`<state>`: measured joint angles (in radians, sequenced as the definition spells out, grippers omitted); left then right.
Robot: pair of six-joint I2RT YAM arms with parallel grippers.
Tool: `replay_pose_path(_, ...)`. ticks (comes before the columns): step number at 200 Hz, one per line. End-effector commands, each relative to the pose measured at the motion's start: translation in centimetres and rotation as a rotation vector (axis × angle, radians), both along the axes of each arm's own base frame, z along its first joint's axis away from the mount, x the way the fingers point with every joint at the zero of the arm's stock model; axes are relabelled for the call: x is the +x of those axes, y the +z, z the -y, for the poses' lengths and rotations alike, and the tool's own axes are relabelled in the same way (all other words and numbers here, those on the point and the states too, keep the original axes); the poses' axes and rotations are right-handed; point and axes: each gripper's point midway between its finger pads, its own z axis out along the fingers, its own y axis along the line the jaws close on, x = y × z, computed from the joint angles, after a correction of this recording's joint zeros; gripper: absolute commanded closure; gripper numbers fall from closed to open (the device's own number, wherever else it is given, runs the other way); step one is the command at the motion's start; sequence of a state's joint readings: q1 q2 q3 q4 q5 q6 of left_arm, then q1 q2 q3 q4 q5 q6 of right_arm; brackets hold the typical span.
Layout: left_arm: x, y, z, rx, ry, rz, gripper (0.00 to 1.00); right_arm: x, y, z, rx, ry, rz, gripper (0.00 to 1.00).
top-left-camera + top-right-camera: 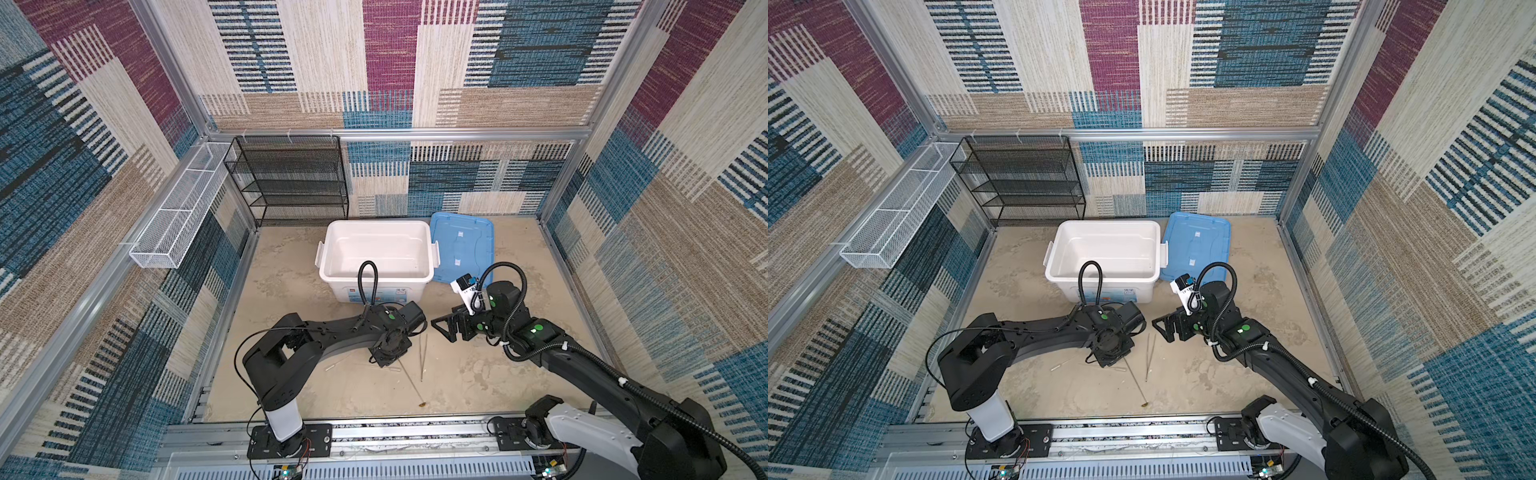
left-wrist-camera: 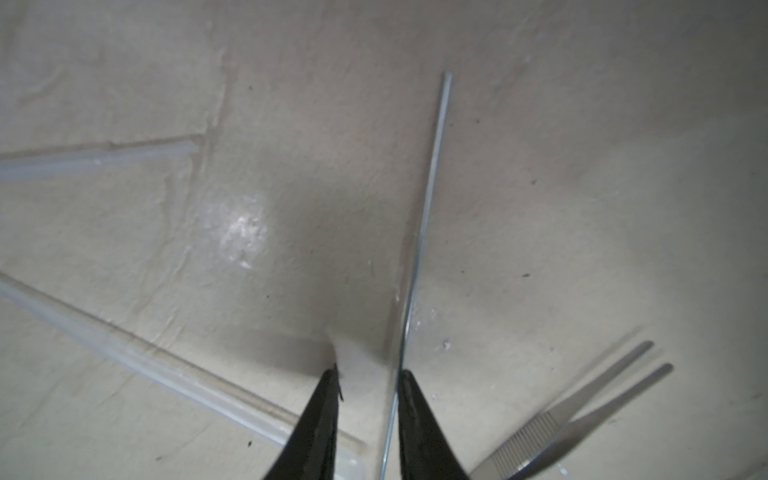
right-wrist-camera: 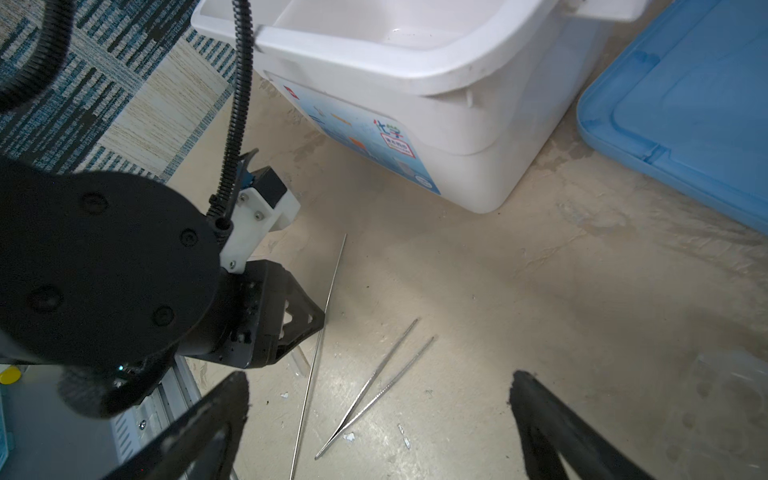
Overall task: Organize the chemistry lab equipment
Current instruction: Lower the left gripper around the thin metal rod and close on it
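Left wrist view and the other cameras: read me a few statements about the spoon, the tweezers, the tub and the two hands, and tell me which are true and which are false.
1. The left hand has its fingers on either side of the spoon. True.
2. The right hand is gripping the tweezers. False: it hangs open and empty, and the tweezers lie on the table.
3. The blue lid is fitted on the white tub. False: it lies flat on the table beside the tub.
4. The tweezers lie beside the spoon without touching it. True.
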<state>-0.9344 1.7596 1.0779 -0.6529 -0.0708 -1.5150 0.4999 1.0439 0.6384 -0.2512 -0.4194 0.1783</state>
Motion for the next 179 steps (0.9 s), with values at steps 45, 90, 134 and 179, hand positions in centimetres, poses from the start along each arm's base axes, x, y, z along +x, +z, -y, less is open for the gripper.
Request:
replay_pose_path(45, 0.0, -0.4, 1.1, -0.026, -0.009, -0.022, 0.73, 0.1, 0.5, -0.3, 0.018, 0.004, 0.021, 0.01)
replay_pose_path(90, -0.4, -1.4, 1.1, -0.017, -0.007, -0.056, 0.82, 0.2, 0.4, -0.1, 0.009, -0.002, 0.02, 0.01)
replay_pose_path(134, -0.2, -1.8, 1.4, -0.017, -0.016, -0.055, 0.87, 0.2, 0.5, -0.1, 0.007, -0.007, 0.026, 0.01)
replay_pose_path(179, 0.5, -1.8, 2.3, -0.037, -0.033, -0.028, 0.96, 0.3, 0.6, 0.0, 0.005, -0.013, 0.033, 0.01)
